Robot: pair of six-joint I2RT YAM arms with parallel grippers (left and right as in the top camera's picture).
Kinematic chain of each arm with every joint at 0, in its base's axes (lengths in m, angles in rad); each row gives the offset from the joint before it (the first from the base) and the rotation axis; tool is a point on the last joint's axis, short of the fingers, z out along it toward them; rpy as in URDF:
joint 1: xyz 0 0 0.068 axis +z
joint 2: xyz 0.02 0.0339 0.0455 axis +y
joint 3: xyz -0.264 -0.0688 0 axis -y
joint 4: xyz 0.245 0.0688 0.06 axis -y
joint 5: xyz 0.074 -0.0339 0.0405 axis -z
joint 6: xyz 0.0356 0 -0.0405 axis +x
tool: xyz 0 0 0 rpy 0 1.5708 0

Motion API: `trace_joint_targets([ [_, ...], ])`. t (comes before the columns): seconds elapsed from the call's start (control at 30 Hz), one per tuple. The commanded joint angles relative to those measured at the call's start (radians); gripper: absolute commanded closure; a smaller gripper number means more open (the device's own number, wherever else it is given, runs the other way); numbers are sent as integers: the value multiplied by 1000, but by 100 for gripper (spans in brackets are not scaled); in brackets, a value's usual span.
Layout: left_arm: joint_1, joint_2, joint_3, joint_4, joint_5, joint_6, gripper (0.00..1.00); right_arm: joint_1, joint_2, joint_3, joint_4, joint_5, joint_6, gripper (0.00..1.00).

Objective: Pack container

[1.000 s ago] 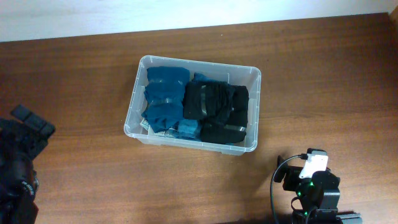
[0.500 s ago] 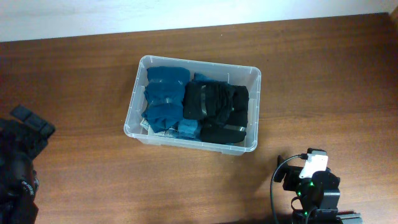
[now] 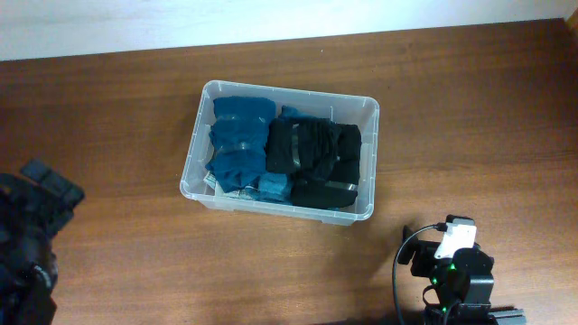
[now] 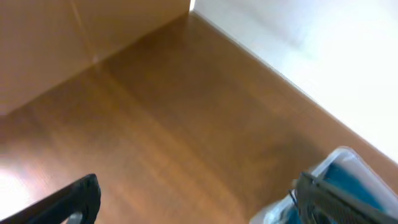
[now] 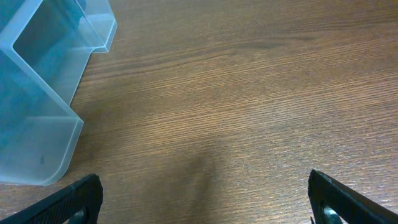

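Overhead view: left arm is sitting at the near-left of the bench (image 3: pixel 470 135), well apart from the container (image 3: pixel 287 92). Left gripper (image 4: pixel 196 194) is hanging spread wide, pinching nothing. The container is sitting mid-bench, with blue garments (image 3: pixel 237 144) filling its left half and black garments (image 3: pixel 314 153) its right. Right gripper (image 5: pixel 203 190) is hovering spread and empty, near the tub's near-right corner. Judging packing complete. Any pull-back should be keeping fingers clear of the rim, so the tub isn't nudged.
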Motion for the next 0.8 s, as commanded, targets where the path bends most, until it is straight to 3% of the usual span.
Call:
trace_joint_targets([
  [0.0, 2, -29, 4, -57, -3, 16, 1, -8, -11, -11, 3, -9, -3, 1],
  [0.2, 2, -132, -146, 50, 32, 17, 1, -8, -11, -11, 3, -9, -3, 2],
  [0.43, 1, -359, -641, 502, 369, 265, 0, -8, -11, -11, 3, -9, -3, 2],
  [0.77, -3, -671, -1230, 878, 540, 279, 1, -8, -11, -11, 3, -9, -3, 2],
])
